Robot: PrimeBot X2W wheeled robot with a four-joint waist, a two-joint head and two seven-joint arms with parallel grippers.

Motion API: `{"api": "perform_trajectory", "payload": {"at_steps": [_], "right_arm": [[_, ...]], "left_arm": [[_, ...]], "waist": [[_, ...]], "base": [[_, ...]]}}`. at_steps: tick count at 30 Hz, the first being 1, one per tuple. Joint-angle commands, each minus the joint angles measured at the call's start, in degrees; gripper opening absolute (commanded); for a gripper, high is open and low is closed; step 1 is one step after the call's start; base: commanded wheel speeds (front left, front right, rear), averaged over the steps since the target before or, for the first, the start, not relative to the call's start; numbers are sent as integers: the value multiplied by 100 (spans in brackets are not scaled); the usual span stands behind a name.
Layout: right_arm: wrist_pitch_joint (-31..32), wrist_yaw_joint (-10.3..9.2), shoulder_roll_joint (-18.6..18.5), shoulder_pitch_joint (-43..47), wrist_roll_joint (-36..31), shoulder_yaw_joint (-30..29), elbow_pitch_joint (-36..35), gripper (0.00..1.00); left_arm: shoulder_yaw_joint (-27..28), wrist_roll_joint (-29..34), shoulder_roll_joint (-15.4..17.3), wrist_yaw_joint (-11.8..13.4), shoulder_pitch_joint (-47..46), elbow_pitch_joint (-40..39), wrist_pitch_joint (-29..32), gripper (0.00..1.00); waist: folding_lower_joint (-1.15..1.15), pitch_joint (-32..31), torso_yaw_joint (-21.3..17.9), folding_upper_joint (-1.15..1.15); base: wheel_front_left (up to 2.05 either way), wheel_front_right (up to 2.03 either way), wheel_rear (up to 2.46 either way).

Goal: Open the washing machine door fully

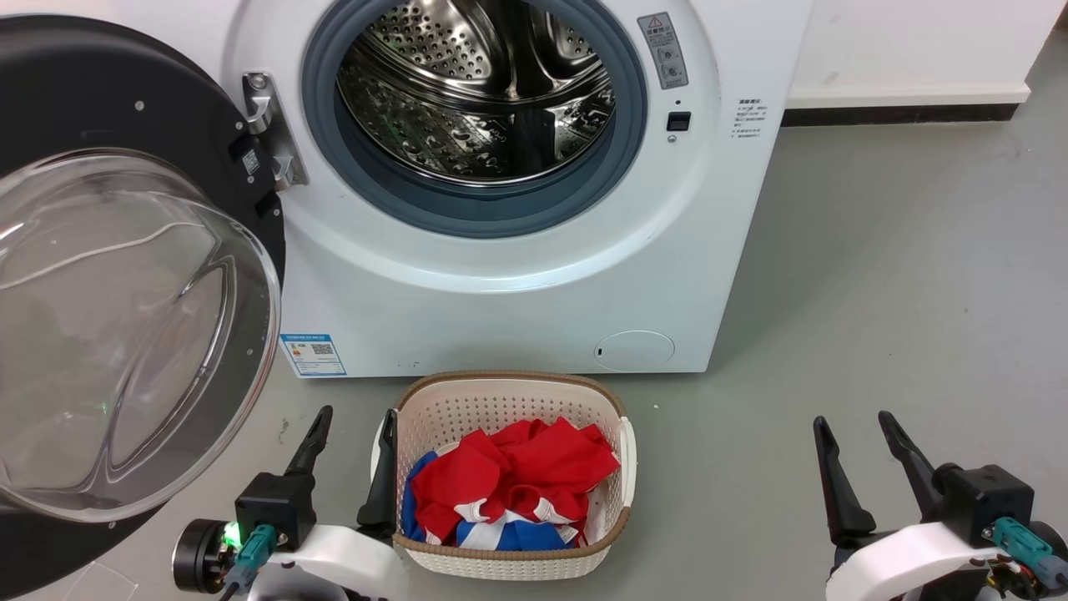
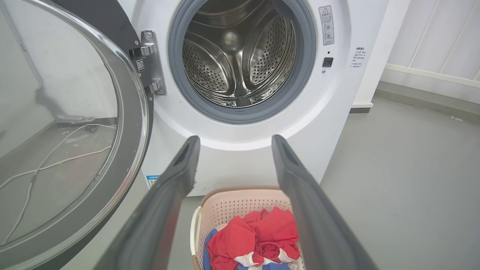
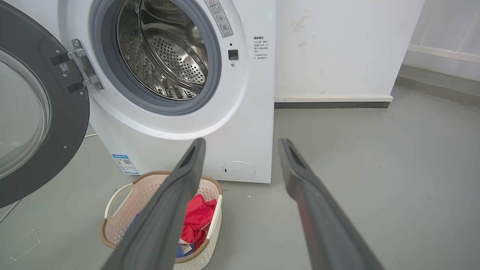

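Left tool point(image 1: 357, 413) parted, door point(image 1: 125, 334) edge close by

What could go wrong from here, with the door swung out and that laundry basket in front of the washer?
The door hangs out beside the left pincer; swinging that arm leftward could knock its glass bulge. The basket stands before the washing machine, its rim close to that pincer; reaching forward might push it. Nothing holds the door, so it might drift back.

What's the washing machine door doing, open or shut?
Open. The door stands wide on its hinge, and the steel drum shows.
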Motion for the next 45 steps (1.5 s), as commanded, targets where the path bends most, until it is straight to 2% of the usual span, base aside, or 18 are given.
{"api": "perform_trajectory", "payload": {"at_steps": [1, 15, 34, 35, 38, 45], "right_arm": [[-16, -1, 7, 1, 6, 9, -19, 100], [-97, -1, 7, -120, 22, 152, 118, 100], [-140, -1, 6, -81, 58, 181, 194, 100], [-113, 0, 1, -88, 23, 178, 182, 0], [-104, 0, 1, -19, 48, 185, 318, 0], [-53, 0, -42, -97, 937, 165, 386, 0]], "left_arm": [[6, 1, -10, -16, -65, 16, -33, 100], [17, -19, -153, 72, 65, 101, -83, 100], [69, -33, -125, 70, 118, 91, -105, 100], [56, -41, -140, 68, 71, 94, -74, 0], [24, -84, -187, 62, 140, 218, -52, 0], [259, -786, -284, -104, 117, 222, 134, 0]], "waist": [[0, 1, -10, 0], [0, 14, 41, 0], [0, 11, 49, 0], [0, 11, 48, 0], [0, 12, 48, 0], [0, 14, 54, 0]], "base": [[0, 0, 0], [0, 0, 0], [0, 0, 0], [0, 0, 0], [0, 0, 0], [0, 0, 0]]}}
